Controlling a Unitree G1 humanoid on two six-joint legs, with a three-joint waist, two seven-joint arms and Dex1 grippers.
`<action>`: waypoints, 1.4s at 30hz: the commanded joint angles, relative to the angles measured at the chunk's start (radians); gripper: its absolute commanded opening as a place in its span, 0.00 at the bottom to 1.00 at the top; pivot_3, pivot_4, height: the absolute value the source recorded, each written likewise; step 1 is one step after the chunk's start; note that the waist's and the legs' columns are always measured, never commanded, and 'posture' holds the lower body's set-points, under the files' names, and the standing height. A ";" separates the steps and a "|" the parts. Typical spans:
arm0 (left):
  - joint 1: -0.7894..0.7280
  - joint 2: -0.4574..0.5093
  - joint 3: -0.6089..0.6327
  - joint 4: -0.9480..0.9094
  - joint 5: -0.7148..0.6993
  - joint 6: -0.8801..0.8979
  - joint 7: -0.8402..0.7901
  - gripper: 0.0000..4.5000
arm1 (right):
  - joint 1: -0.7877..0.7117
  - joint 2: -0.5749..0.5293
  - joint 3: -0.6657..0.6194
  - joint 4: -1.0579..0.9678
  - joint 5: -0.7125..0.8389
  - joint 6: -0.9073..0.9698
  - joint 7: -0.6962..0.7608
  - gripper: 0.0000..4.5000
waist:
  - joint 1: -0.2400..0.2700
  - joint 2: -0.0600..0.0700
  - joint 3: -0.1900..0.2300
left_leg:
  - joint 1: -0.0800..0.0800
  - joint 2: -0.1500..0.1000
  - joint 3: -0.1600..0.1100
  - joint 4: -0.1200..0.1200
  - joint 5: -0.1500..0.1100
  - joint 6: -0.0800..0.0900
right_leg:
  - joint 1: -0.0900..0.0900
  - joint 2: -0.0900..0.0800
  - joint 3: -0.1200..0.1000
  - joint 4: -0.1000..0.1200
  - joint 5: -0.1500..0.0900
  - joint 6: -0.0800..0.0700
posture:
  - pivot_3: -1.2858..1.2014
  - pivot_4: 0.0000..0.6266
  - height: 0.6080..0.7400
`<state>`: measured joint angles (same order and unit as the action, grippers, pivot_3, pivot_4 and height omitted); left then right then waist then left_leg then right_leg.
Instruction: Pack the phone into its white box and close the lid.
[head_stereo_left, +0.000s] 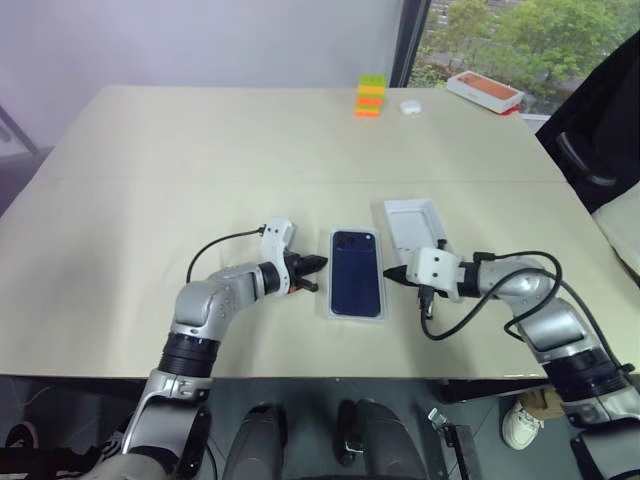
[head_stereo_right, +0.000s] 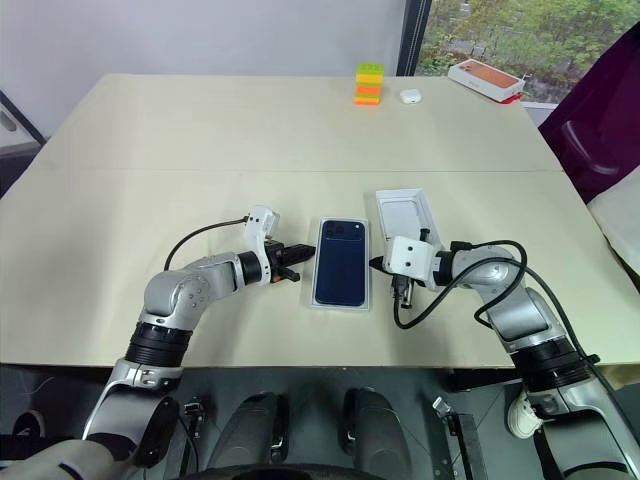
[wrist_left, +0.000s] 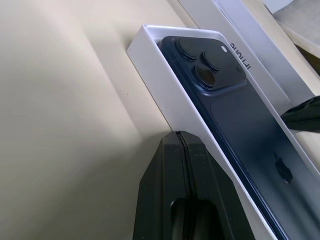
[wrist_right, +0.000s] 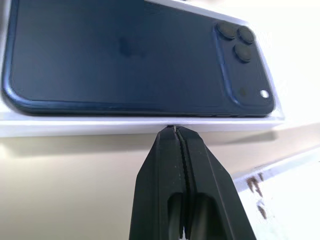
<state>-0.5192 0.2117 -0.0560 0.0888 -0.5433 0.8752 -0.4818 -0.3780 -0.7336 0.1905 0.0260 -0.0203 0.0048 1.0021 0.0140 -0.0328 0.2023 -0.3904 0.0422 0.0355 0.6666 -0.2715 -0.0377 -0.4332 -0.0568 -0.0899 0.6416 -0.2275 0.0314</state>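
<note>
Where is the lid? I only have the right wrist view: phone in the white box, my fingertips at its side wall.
Observer: The lid lies inside-up on the table, just beyond the right gripper, beside the white box.
Operator: What is the left arm doing?
Observer: The left gripper is shut, its tip at the opposite long side of the box, so the two grippers flank it.
Operator: Is the phone seated flat?
Observer: In the left wrist view the phone lies back-up inside the walls, camera cluster at the far end.
Operator: Anything else on the table?
Observer: At the far edge: a stack of coloured blocks, a small white case and an orange-topped box.
</note>
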 joint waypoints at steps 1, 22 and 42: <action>-0.011 -0.016 -0.010 -0.016 0.007 -0.001 -0.012 0.00 | -0.007 -0.002 -0.016 0.013 0.000 -0.016 -0.010 0.01 | 0.000 0.000 0.000 | 0.000 0.000 0.000 0.000 0.000 0.000 | 0.000 0.000 0.000 0.000 0.000 0.000 | 0.52 0.24 1.00; -0.013 0.290 0.133 -0.058 -0.022 -0.080 -0.277 0.86 | -0.138 -0.028 -0.185 -0.190 0.359 0.708 -0.082 1.00 | -0.001 0.000 0.000 | -0.002 0.002 0.000 -0.001 0.000 0.000 | -0.003 0.001 0.000 0.002 0.001 -0.003 | 0.52 0.24 1.00; 0.006 0.278 0.174 0.050 0.061 -0.381 -0.325 0.98 | -0.484 0.075 -0.097 -0.243 0.481 1.610 -0.478 1.00 | -0.003 0.001 0.000 | -0.006 0.002 0.003 -0.001 0.000 0.000 | -0.010 0.000 0.002 0.004 0.003 -0.005 | 0.52 0.24 1.00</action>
<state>-0.5130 0.4897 0.1022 0.1753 -0.4797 0.5090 -0.8154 -0.8375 -0.6498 0.0758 -0.2029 0.4463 1.6064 0.5405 0.0109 -0.0321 0.2026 -0.3960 0.0441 0.0387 0.6658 -0.2716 -0.0373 -0.4428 -0.0563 -0.0881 0.6457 -0.2248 0.0269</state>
